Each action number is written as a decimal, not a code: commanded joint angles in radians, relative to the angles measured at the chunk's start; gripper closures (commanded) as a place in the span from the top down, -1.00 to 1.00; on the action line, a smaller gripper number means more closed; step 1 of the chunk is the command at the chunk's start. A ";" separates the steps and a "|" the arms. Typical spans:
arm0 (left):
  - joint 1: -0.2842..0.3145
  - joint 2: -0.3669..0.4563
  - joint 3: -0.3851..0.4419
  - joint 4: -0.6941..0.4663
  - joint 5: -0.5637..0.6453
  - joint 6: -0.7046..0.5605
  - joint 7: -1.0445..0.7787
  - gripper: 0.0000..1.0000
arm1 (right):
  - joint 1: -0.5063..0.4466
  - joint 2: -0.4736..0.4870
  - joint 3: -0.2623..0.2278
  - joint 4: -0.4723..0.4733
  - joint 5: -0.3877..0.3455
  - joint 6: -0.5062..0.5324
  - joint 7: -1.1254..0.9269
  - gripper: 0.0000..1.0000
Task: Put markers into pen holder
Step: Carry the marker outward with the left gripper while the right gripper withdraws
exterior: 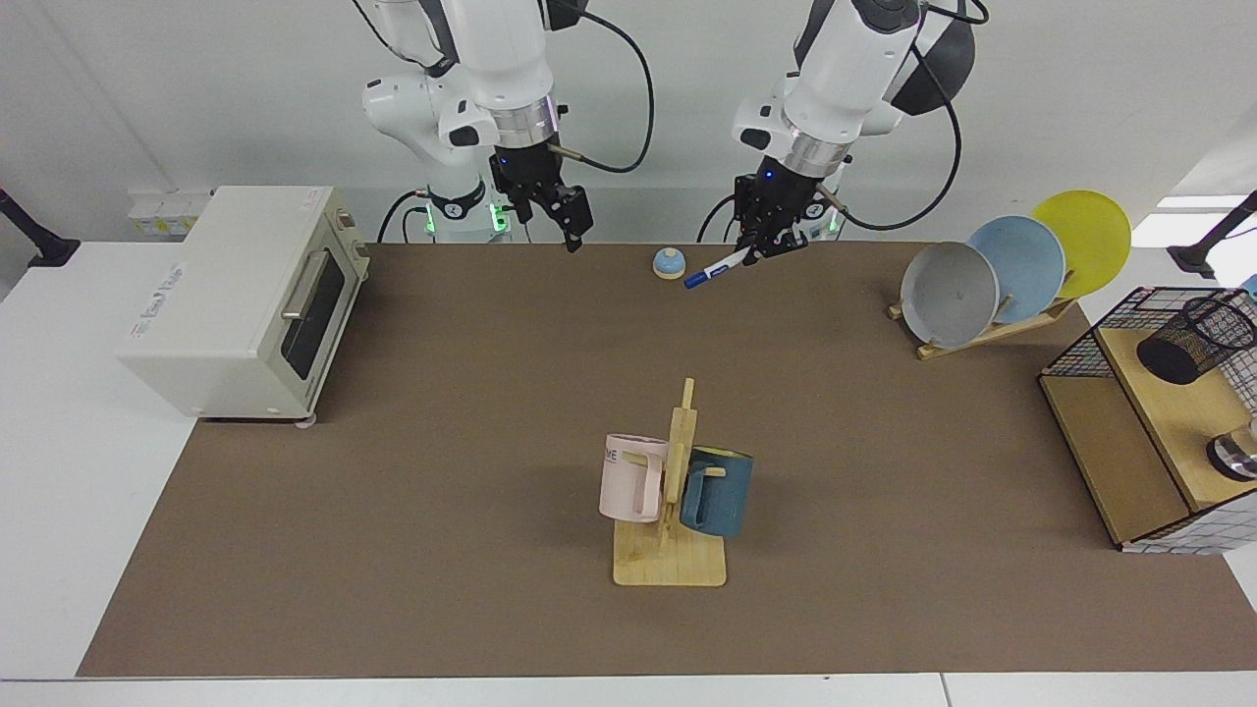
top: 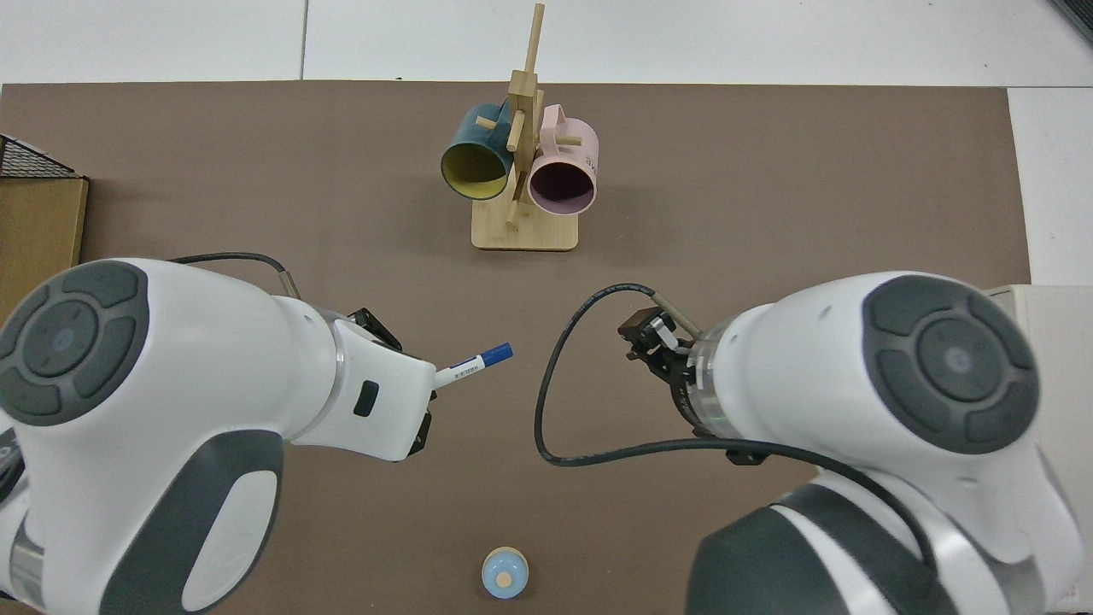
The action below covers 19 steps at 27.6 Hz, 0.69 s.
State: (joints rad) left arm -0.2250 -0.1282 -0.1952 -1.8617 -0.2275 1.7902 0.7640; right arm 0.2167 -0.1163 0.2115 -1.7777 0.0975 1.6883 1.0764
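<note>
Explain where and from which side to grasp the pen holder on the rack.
Pinch the pen holder at its mesh rim, one finger inside and one outside, coming from the open end; the body looks too wide to span. The left gripper holds the marker above the mat; the right gripper waits.

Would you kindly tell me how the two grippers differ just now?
The left gripper holds the white marker with blue cap, tilted cap-down above the brown mat; the right gripper holds nothing. The left hangs near the small blue dome bell; the right nearer the cream toaster oven. Both hover above the table.
</note>
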 commanded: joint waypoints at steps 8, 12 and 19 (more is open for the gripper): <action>0.111 -0.004 -0.006 -0.025 0.071 0.020 0.008 -1.00 | -0.028 -0.025 -0.072 0.058 -0.067 -0.122 -0.631 1.00; 0.151 -0.004 -0.006 -0.027 0.074 0.017 0.026 -1.00 | -0.040 0.012 -0.092 0.136 -0.065 -0.148 -0.674 1.00; 0.203 0.004 -0.006 -0.028 0.140 0.014 0.080 -1.00 | -0.103 0.086 -0.092 0.242 -0.064 -0.185 -0.774 1.00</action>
State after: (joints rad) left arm -0.0468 -0.1154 -0.1918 -1.8690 -0.1273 1.7907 0.8174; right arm 0.1527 -0.1018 0.1071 -1.6318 0.0421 1.5469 0.3835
